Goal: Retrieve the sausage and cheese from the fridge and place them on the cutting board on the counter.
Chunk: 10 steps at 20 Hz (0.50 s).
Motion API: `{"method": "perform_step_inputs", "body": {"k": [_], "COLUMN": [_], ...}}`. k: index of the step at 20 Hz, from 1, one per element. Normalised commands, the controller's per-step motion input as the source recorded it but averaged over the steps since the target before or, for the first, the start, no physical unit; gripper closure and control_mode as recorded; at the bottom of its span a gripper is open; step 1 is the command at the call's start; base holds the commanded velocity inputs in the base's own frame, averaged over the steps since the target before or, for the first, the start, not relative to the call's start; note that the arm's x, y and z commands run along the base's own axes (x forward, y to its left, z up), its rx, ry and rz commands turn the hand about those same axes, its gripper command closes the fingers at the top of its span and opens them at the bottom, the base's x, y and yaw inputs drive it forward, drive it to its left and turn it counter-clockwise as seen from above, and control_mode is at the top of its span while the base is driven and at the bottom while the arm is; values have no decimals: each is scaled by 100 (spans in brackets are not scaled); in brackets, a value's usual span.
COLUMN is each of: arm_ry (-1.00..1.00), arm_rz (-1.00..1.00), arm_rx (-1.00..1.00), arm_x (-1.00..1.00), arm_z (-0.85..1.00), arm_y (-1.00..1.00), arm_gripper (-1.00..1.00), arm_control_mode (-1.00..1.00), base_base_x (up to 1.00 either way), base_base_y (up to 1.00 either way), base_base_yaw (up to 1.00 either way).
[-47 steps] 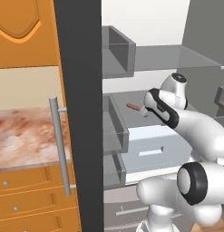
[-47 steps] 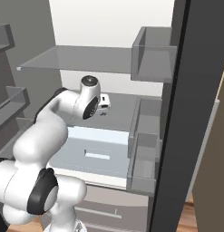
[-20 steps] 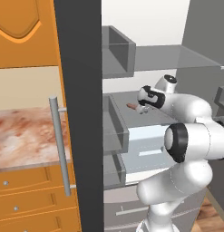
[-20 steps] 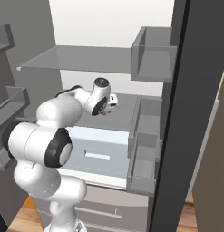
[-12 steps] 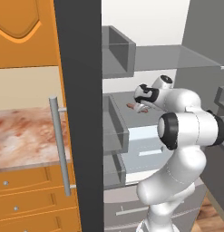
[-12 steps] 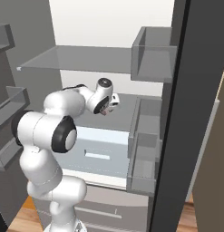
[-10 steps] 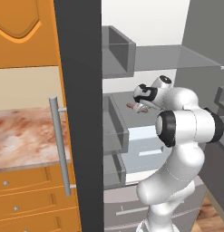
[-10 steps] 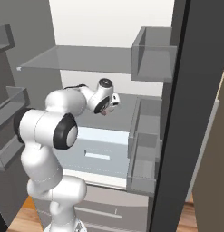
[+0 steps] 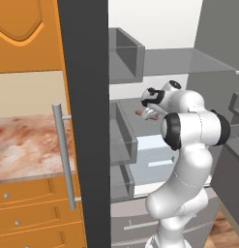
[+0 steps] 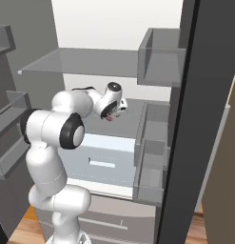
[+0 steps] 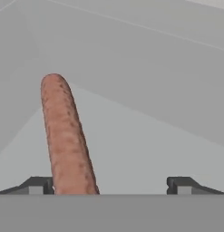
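Note:
The sausage [image 11: 65, 140], a reddish-brown link, lies on a glass shelf inside the open fridge [image 9: 84, 121]. In the hand view it runs up from between my fingertips, close to the left fingertip [image 11: 38, 183], with nothing touching it that I can tell. My gripper [image 11: 111, 183] is open and straddles its near end. From the left base view the gripper [image 9: 149, 104] sits low over the sausage [image 9: 140, 113] at the shelf's middle. The right base view has the gripper [image 10: 116, 112] in the same place. The cheese and the cutting board are out of view. The counter [image 9: 24, 150] lies left of the fridge.
A glass shelf [image 9: 188, 60] hangs close above my hand. Door bins [image 10: 154, 157] stand to the right, another bin [image 9: 122, 140] to the left. A pale drawer [image 10: 102, 159] lies below the sausage's shelf. Orange drawers [image 9: 24, 213] sit under the counter.
My arm has stretched deeper into the fridge and the hand has come down over the sausage. The jaws have stayed open. The sausage has not moved.

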Motion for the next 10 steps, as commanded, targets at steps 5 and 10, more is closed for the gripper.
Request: {"method": "perform_step_inputs", "body": {"k": [5, 10], "arm_ry": [0, 1], "arm_rz": [0, 0], "arm_rx": [0, 0], "arm_x": [-3, 0], "arm_z": [-57, -13], "arm_y": [0, 0], "arm_gripper": [100, 100], "arm_control_mode": [-100, -100], "base_base_x": [0, 0], "base_base_y": [0, 0], "base_base_yaw": [0, 0]}}
